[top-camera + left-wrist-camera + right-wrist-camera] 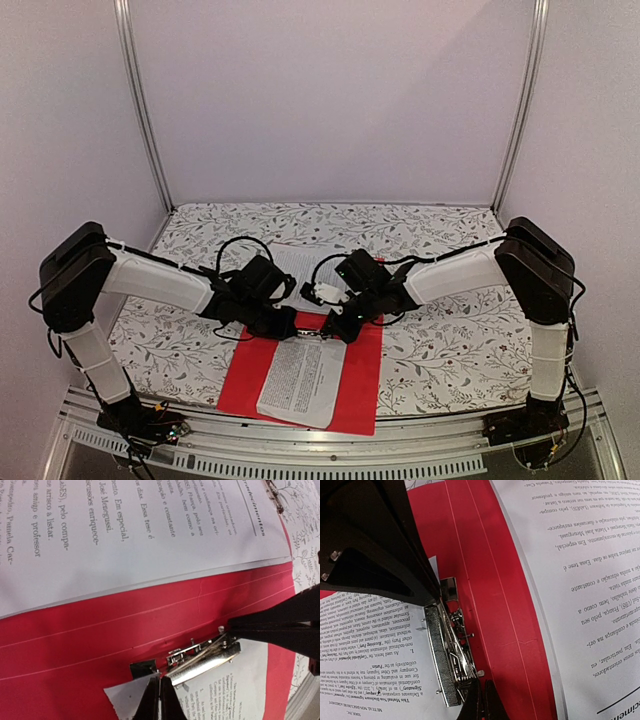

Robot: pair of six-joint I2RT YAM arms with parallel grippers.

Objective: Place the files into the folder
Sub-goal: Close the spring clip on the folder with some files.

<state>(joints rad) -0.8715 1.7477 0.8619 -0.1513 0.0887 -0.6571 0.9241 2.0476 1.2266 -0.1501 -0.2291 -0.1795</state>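
The red folder (360,392) lies open at the near middle of the table. It also shows in the left wrist view (100,645) and the right wrist view (485,555). One printed sheet (300,380) lies askew on it, its top edge under the metal clip (205,659) (447,655). More printed sheets (298,262) (125,530) (590,580) lie over the folder's far part. My left gripper (287,323) (160,697) is shut, its tips at one end of the clip on the sheet's corner. My right gripper (340,325) (482,700) is shut at the clip's other end.
A floral tablecloth (450,340) covers the table. A metal rail (300,455) runs along the near edge, just below the folder's front edge. Cables loop over both wrists. White walls close in the back and sides.
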